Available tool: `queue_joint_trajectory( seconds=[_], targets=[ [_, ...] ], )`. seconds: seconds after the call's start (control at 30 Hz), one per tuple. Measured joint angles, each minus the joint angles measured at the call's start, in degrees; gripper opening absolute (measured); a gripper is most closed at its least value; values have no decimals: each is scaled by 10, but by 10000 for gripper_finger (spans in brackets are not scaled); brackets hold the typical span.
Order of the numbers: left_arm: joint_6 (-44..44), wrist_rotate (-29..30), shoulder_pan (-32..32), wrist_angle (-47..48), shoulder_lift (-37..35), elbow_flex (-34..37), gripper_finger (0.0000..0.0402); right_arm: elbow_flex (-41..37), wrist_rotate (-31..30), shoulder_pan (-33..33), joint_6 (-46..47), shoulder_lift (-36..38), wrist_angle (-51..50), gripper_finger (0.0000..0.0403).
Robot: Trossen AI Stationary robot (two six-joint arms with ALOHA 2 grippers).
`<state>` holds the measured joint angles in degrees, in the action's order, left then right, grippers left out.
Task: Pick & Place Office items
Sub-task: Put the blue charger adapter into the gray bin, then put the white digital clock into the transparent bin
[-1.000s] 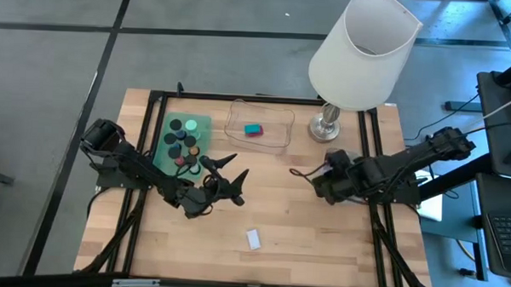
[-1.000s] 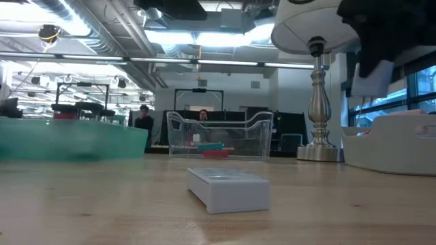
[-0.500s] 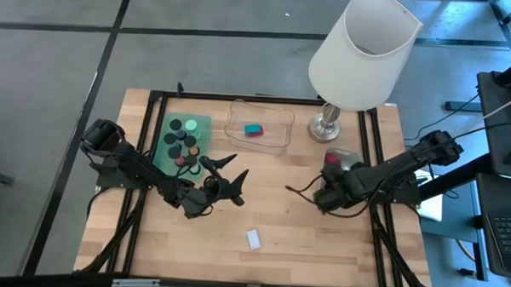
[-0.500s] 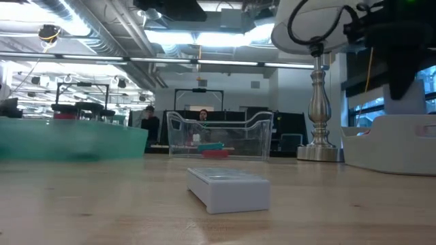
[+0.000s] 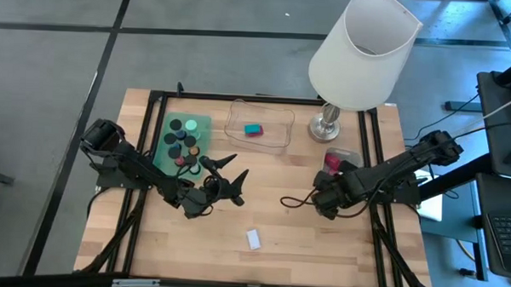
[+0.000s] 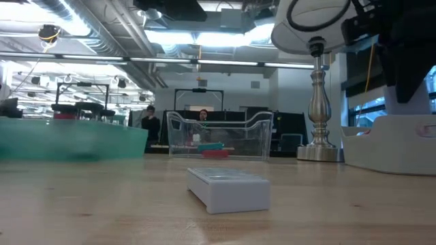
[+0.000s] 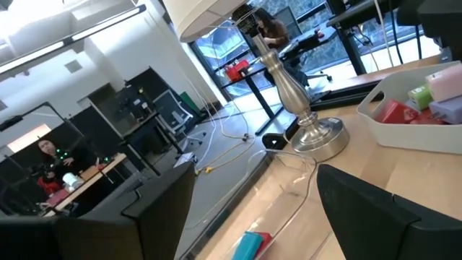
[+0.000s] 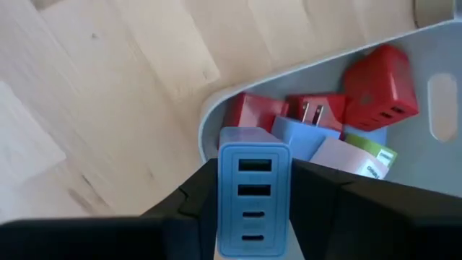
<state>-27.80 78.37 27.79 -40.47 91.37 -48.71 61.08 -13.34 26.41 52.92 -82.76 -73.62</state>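
A light-blue block [image 8: 253,191] with port slots on its face sits between the fingers of my right gripper [image 5: 320,199], which points steeply down over the bare wood just off the grey tray's [image 5: 344,155] corner. Red, blue and green-and-white blocks [image 8: 361,94] lie in that tray. A teal piece and a red piece [image 5: 253,130] lie in the clear tray [image 5: 277,136]. Black discs [image 5: 182,137] lie on the green tray [image 5: 164,149]. A white block [image 5: 253,239] lies flat on the table near the front. My left gripper [image 5: 232,168] hovers open and level at mid-table, holding nothing. My right gripper pinches the light-blue block by its two opposite long sides [image 8: 222,202], one finger on each. The fingers come from above, pointing steeply down. The block is lifted clear, its slotted face toward the wrist camera, above the table beside the grey tray.
A tall white lamp [image 5: 361,53] stands at the back right, its metal base [image 5: 326,126] between the clear and grey trays. Open wood lies between the two arms and around the white block [image 6: 228,187]. People stand in the room beyond the table.
My right gripper has gone from beside the grey tray toward the table's near edge and a little down, rolling its wrist, still shut on the light-blue block. My left gripper has kept still.
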Motion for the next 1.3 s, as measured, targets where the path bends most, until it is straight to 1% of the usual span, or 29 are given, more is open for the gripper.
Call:
queue_joint_trajectory(
  seconds=[0.3, 0.5, 0.6, 0.83, 0.93, 1.03, 1.1, 1.17, 1.23, 1.3],
  targets=[
    [0, 0, 3, 0, 0, 0, 290, -40, 14, -1, -6, 0, 10, 127],
    [0, 0, 3, 0, 0, 0, 290, -51, -9, -1, 6, 0, 10, 136],
    [0, 0, 3, 0, 0, 0, 290, -51, -25, -1, 6, 0, 10, 158],
    [0, 0, 3, 0, 0, 0, 290, -51, -27, -1, 7, 0, 4, 231],
    [0, 0, 3, 0, 0, 0, 290, -37, -26, -1, 24, 0, -32, 258],
    [-5, -8, 3, 1, 0, 0, 290, -7, -34, -1, 48, 0, -92, 277],
    [-25, -41, 3, 7, 0, 0, 290, 20, -52, -1, 65, 0, -126, 283],
    [-31, -96, 3, 25, 0, 0, 290, 47, -66, 0, 80, 0, -144, 286],
    [-17, -178, 3, 61, 0, 0, 290, 73, -77, 1, 91, 0, -144, 287],
    [11, -273, 2, 106, 0, 0, 290, 97, -87, 6, 97, 0, -143, 288]
  ],
)
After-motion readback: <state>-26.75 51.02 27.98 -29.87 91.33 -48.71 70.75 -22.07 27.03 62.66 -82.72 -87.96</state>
